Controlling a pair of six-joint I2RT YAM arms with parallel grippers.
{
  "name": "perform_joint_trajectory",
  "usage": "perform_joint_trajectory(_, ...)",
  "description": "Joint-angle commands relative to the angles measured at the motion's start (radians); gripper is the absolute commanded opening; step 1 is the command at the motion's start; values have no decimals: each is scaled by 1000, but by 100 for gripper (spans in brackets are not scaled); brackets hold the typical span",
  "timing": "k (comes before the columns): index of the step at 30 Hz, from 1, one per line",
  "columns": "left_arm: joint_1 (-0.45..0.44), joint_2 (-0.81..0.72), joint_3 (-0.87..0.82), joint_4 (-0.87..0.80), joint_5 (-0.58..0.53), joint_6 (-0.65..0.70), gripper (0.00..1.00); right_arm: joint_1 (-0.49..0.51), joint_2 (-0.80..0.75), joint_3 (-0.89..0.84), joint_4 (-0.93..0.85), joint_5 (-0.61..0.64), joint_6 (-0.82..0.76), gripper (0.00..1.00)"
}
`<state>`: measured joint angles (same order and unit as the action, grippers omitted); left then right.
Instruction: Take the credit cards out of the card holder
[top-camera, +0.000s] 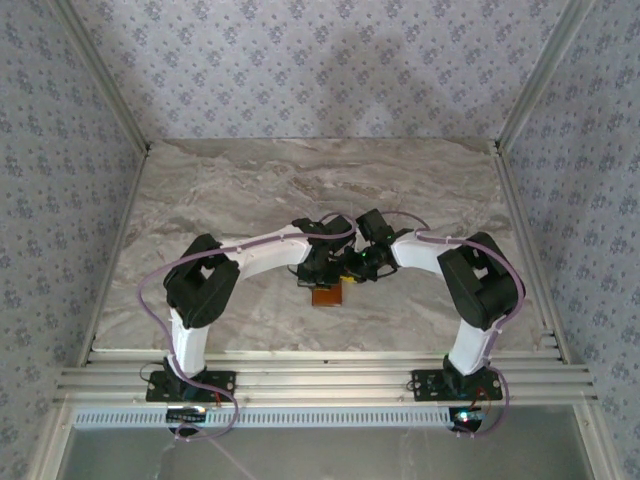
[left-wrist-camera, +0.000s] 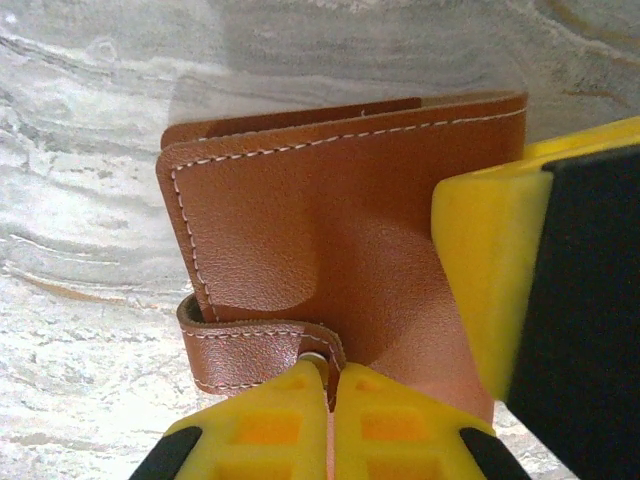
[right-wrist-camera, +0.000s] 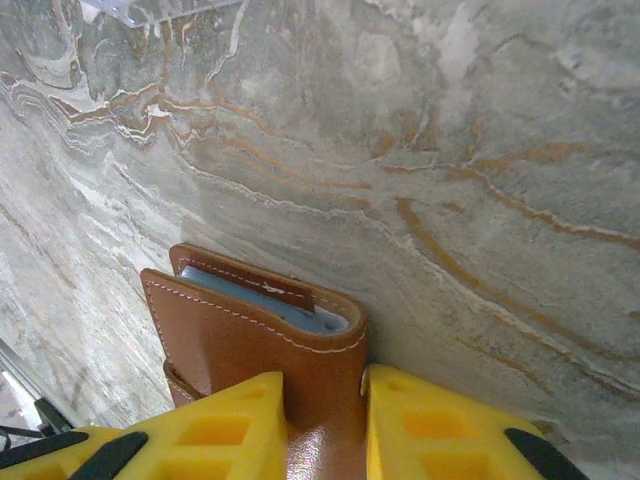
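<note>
The card holder (left-wrist-camera: 330, 220), a brown leather wallet with white stitching, is folded closed and held between both grippers over the marble table. My left gripper (left-wrist-camera: 330, 390) is shut on the end of its closure strap (left-wrist-camera: 250, 345), by the metal snap. My right gripper (right-wrist-camera: 325, 420) is shut on the card holder (right-wrist-camera: 240, 340) across its folded edge, and one of its yellow fingers (left-wrist-camera: 490, 290) presses the leather. Grey-blue inner pockets (right-wrist-camera: 260, 300) peek out at the top edge. The credit cards are hidden inside. From above, the card holder (top-camera: 327, 294) sits under the left gripper (top-camera: 322, 268) and the right gripper (top-camera: 360, 264).
A clear plastic sheet (right-wrist-camera: 160, 10) lies on the marble table (top-camera: 300, 180) beyond the card holder. Patterned walls enclose the table on three sides, and metal rails (top-camera: 320, 380) run along its near edge.
</note>
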<state>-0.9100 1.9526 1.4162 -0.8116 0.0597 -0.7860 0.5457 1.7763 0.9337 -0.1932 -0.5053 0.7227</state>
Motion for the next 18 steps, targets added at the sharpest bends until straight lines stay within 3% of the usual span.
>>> perform_joint_trajectory(1,-4,-13,-6,20,24,7,7,11,16,-8,-23,6,-12,19)
perform_joint_trajectory(9,30,-93,-49,1,-33,1,4,-4,-12,-5,-107,77,-67,11)
perform_joint_trajectory(18,99,-158,-112,-23,-31,40,5,-7,-16,15,-164,114,-85,12)
